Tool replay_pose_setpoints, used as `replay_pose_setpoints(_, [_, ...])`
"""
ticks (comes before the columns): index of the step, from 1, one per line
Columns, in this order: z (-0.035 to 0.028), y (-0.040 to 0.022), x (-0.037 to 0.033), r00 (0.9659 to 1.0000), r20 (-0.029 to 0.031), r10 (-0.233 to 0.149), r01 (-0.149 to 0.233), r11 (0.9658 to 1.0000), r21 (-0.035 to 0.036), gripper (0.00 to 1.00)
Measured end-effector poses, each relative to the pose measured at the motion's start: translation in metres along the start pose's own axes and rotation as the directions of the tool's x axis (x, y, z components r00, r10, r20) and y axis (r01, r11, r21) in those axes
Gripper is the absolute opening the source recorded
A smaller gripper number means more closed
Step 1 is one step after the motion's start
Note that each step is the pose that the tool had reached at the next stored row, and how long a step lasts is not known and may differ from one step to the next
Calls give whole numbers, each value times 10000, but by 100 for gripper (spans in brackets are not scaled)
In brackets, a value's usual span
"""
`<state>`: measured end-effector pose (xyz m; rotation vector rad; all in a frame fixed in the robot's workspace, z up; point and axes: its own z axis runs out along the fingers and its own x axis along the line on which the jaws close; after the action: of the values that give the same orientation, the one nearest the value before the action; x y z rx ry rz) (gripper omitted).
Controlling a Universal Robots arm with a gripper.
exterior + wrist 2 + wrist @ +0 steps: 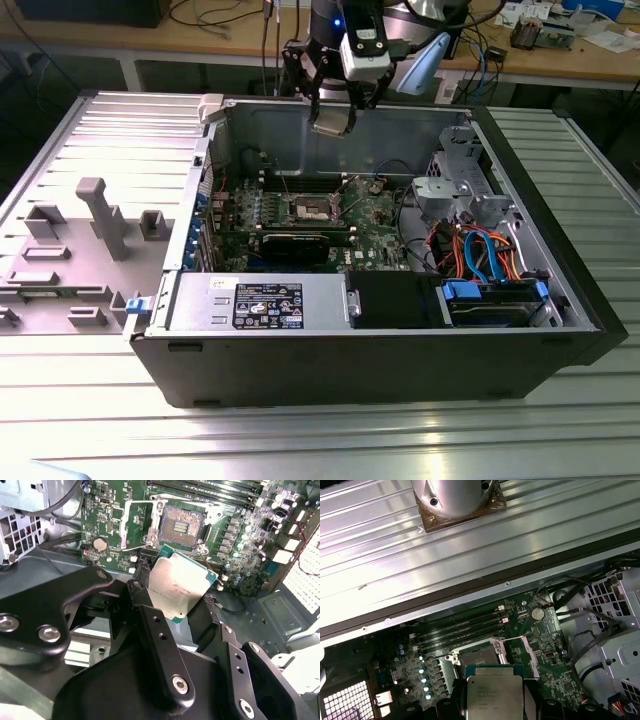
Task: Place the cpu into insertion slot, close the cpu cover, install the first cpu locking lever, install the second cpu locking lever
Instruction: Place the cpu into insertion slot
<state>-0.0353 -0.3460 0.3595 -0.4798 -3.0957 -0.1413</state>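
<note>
Above an open computer case [380,365] on a ribbed metal table [300,440], the arm's end effector [176,602] grips the cpu [181,586] by its edges, clear of the insertion slot [181,527]. The print on the chip's top is too fine to read. The case holds a green motherboard [380,212] with the cpu cover [123,526] swung open, a power supply [200,305] with a black-and-white label [268,305], and blue and orange cables [478,255].

One cpu [179,587], one insertion slot [181,526], one computer case [400,360]
</note>
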Motion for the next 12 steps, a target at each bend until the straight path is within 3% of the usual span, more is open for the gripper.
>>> replay_pose_setpoints(3, [2,-25,-8,10000,1,3,-3,10000,-2,55])
replay_pose_setpoints(7, [4,-27,-9,9991,36,413,-413,9991,-7,55])
replay_pose_setpoints(12, [7,-28,-9,9982,53,605,-605,9982,-13,55])
